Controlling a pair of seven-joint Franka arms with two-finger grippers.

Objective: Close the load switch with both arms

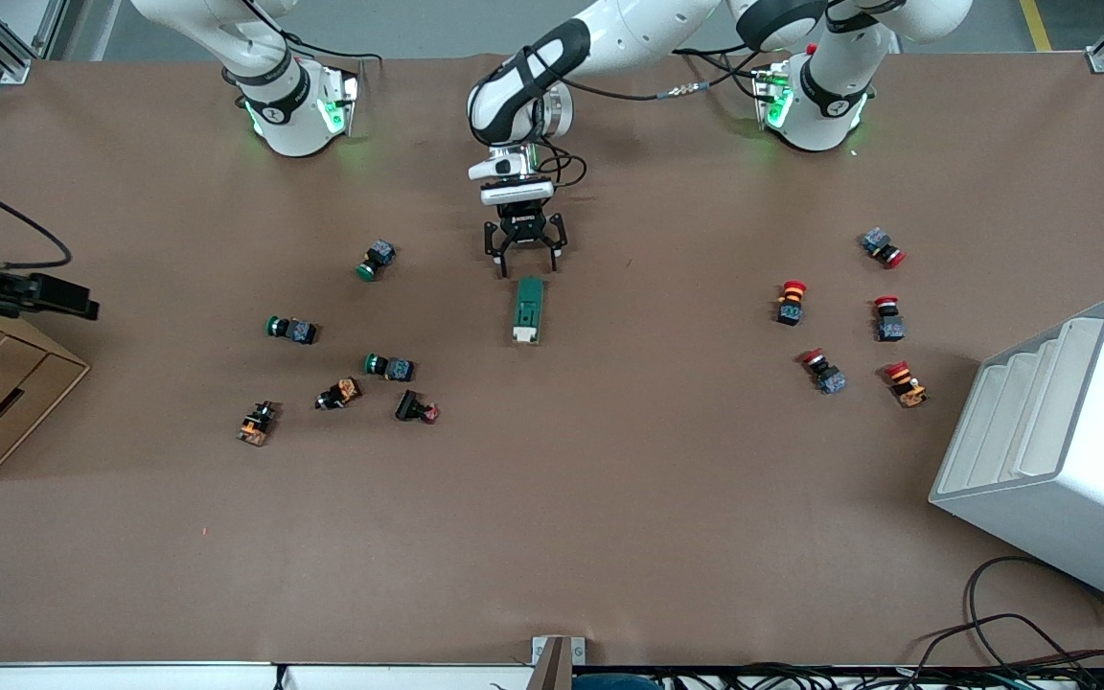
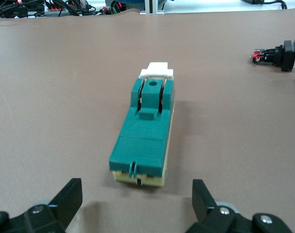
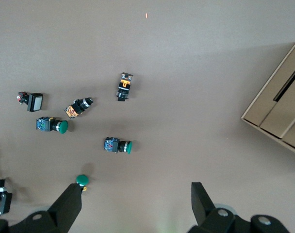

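The load switch, a narrow dark-green plastic block with a white lever tab, lies mid-table. My right gripper moves spread wide above the green pushbuttons; my left gripper hovers wide just short of the switch. I judge this the approach; next, I brace the body.

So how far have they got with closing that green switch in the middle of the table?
Hardly begun. The load switch lies flat on the table, touched by neither arm. In hand: the left end effector hangs open just at the switch's end away from the white lever tab, lined up with it. The right end effector is open too, high over the green-capped pushbuttons. Left: gripping the switch and moving its lever.
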